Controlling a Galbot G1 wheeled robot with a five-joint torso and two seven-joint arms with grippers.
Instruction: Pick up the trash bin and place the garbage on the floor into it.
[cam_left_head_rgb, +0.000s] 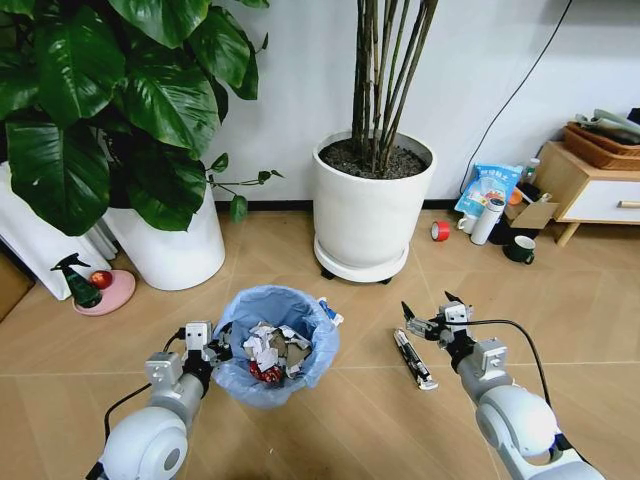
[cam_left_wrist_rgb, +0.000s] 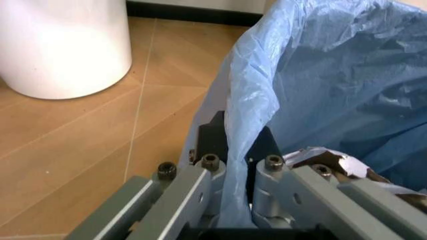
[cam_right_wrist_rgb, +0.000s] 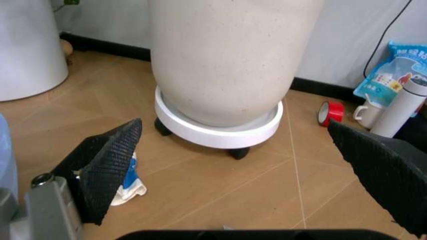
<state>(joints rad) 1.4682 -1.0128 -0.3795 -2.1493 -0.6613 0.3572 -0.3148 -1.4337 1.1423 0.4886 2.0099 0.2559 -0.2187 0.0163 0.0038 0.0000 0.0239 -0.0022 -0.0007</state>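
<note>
The trash bin (cam_left_head_rgb: 275, 350), lined with a ruffled light-blue bag (cam_left_wrist_rgb: 333, 75), sits low in the middle of the floor (cam_left_head_rgb: 370, 420). Crumpled white paper and a red wrapper (cam_left_head_rgb: 268, 373) lie inside it. My left gripper (cam_left_head_rgb: 218, 352) (cam_left_wrist_rgb: 237, 147) is shut on the bin's near-left rim, with bag plastic pinched between its fingers. My right gripper (cam_left_head_rgb: 427, 305) (cam_right_wrist_rgb: 233, 125) hangs open to the right of the bin, well above the boards. A long dark piece of garbage (cam_left_head_rgb: 413, 358) lies on the floor under it. A blue-white wrapper (cam_left_head_rgb: 331, 318) (cam_right_wrist_rgb: 129, 181) lies beside the bin's far-right rim.
A large white plant pot (cam_left_head_rgb: 372, 205) (cam_right_wrist_rgb: 227, 65) on a wheeled saucer stands just behind. A second white pot (cam_left_head_rgb: 175, 245) is at the back left. A red tape roll (cam_left_head_rgb: 440, 231), a white bottle (cam_left_head_rgb: 487, 220), mugs and a wooden cabinet (cam_left_head_rgb: 590, 185) are at the back right.
</note>
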